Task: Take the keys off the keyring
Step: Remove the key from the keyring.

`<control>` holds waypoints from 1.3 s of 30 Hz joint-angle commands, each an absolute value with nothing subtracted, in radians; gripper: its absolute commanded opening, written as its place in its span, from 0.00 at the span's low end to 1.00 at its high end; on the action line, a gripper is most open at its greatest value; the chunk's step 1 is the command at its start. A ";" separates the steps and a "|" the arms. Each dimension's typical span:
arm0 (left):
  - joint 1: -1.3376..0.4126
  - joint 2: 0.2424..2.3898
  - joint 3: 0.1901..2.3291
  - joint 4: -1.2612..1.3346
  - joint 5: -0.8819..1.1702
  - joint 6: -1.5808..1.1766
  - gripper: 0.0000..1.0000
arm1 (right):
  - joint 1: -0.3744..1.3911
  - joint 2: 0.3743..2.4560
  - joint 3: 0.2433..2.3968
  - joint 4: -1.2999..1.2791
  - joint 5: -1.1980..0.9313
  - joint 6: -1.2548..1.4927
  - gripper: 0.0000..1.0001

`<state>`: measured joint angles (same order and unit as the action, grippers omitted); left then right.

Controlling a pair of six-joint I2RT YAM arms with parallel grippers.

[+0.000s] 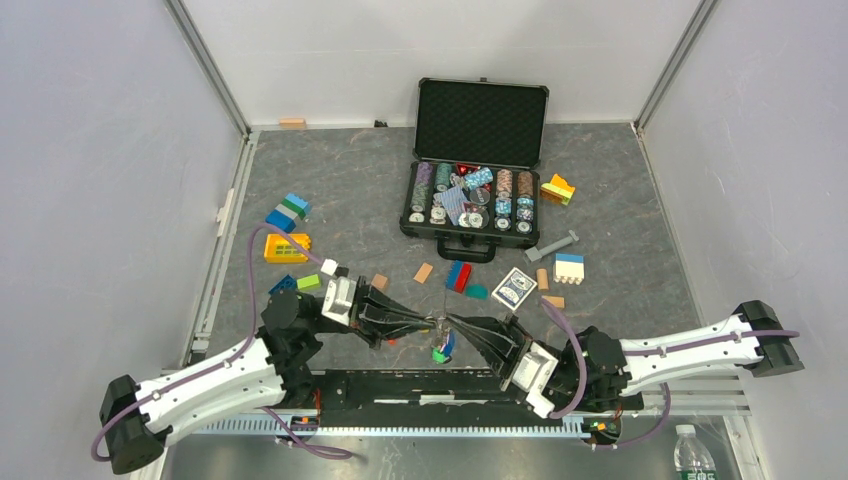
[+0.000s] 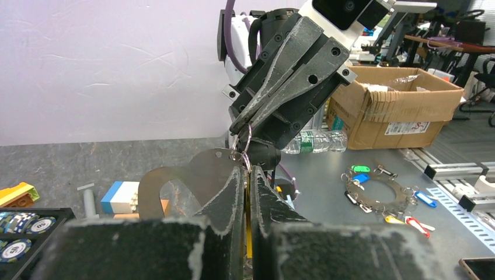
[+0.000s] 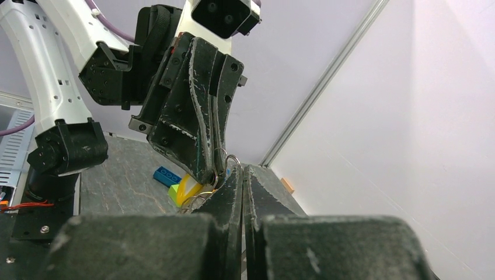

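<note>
Both grippers meet tip to tip high over the table's near middle. My left gripper (image 1: 432, 322) (image 2: 250, 169) is shut, with the yellow head of a key (image 2: 249, 227) pinched between its fingers. The thin wire keyring (image 2: 246, 139) (image 3: 229, 162) loops at the tips of my right gripper (image 1: 450, 322) (image 3: 242, 169), which is shut on it. A flat grey metal tag (image 2: 187, 181) with a small hole hangs off the ring beside my left fingers. Blue and green keys (image 1: 443, 348) dangle below the meeting point. The yellow key (image 3: 190, 188) also shows in the right wrist view, under the left gripper's tips.
An open black poker chip case (image 1: 478, 180) stands at the back. Coloured toy blocks (image 1: 288, 247), a card deck (image 1: 515, 290) and small wooden pieces lie around the mat. Off the table sit a cardboard box (image 2: 397, 105), a water bottle (image 2: 315, 141) and a grey metal ring with more tagged keys (image 2: 382, 189).
</note>
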<state>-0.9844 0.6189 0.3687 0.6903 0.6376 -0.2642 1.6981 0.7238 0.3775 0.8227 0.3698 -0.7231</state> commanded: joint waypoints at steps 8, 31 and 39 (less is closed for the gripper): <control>-0.986 0.660 0.294 0.938 0.566 -0.421 0.02 | 1.701 0.697 0.392 1.023 0.377 -0.770 0.00; -0.986 0.541 0.480 0.370 0.648 -0.122 0.02 | 1.703 0.617 0.622 0.253 0.232 -0.399 0.32; -0.986 0.545 0.586 0.213 0.731 0.038 0.02 | 1.703 0.674 0.616 0.254 0.143 -0.311 0.35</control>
<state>-0.9840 0.5480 0.5289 0.2947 0.6781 -0.1013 1.6997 0.6384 0.5968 0.2703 0.2028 -0.3889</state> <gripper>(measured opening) 0.065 0.352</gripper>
